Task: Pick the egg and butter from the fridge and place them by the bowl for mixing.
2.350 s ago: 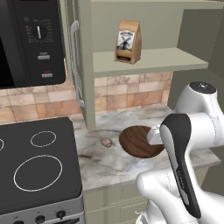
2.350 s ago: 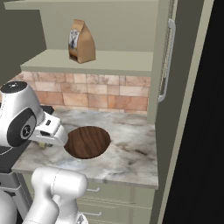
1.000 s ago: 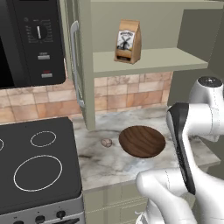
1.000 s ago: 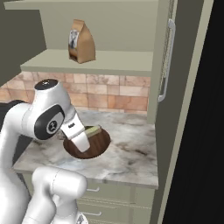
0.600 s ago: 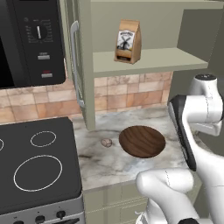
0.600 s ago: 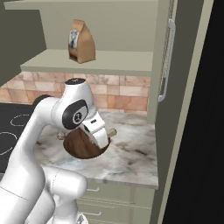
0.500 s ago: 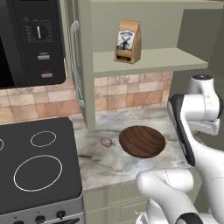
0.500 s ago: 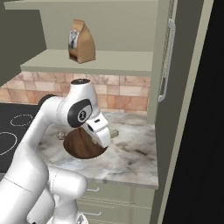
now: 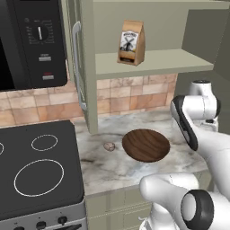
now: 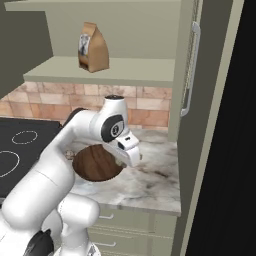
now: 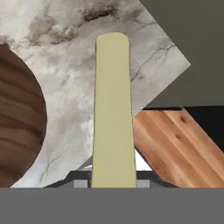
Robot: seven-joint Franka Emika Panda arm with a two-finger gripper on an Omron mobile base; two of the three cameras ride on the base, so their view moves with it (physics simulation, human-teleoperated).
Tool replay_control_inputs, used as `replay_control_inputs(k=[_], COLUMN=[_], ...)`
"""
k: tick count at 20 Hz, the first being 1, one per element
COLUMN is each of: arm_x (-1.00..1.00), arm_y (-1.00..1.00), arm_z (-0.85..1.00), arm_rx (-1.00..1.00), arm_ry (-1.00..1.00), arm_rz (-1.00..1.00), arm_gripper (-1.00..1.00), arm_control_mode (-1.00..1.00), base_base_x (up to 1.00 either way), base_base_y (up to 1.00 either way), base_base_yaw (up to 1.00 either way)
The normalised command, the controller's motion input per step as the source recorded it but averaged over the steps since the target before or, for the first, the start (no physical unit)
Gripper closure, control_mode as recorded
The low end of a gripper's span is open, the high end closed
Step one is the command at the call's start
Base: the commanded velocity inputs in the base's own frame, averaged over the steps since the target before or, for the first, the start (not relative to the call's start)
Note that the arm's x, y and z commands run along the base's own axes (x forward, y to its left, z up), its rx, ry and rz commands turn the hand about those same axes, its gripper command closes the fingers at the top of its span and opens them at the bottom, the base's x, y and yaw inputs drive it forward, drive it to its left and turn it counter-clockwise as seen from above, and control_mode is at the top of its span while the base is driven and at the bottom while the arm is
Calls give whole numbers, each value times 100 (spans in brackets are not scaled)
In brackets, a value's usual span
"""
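The dark wooden bowl (image 9: 146,145) (image 10: 97,163) sits on the marble counter (image 9: 112,166), with the small beige egg (image 9: 108,146) lying just to its left. In the hand view, my gripper (image 11: 112,183) is shut on the pale yellow butter stick (image 11: 113,109), which points away from the hand. The stick hangs over the counter to the right of the bowl (image 11: 17,131), close to the counter's corner. In the right base view my hand (image 10: 133,156) hovers over the bowl's right rim. The black fridge (image 10: 235,130) stands at the far right.
A brown coffee bag (image 9: 131,42) stands on the open shelf above the counter. The stove (image 9: 36,175) and black microwave (image 9: 31,40) are to the left. A tall cabinet door with a handle (image 10: 189,70) borders the counter. Past the counter's edge lies wooden floor (image 11: 175,144).
My arm has swung from the left side across the bowl to its right rim, carrying the butter. The egg and the bowl have stayed put.
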Motion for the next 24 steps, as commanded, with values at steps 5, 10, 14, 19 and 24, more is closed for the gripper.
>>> replay_control_inputs(k=[5, 10, 14, 19, 24], arm_x=[31, 40, 24, 15, 17], arm_y=[-16, -5, -4, -4, 0], arm_z=[-24, -22, -33, -41, -40], arm_rx=[12, 9, 4, 0, 0], arm_ry=[3, -4, -14, -8, -6], arm_rz=[12, 7, 8, 1, 2], arm_gripper=[100, 100, 100, 100, 100], arm_control_mode=[-100, -100, -100, -100, -100], base_base_x=[0, 0, 0, 0, 0], base_base_y=[0, 0, 0, 0, 0], base_base_yaw=[0, 0, 0, 0, 0])
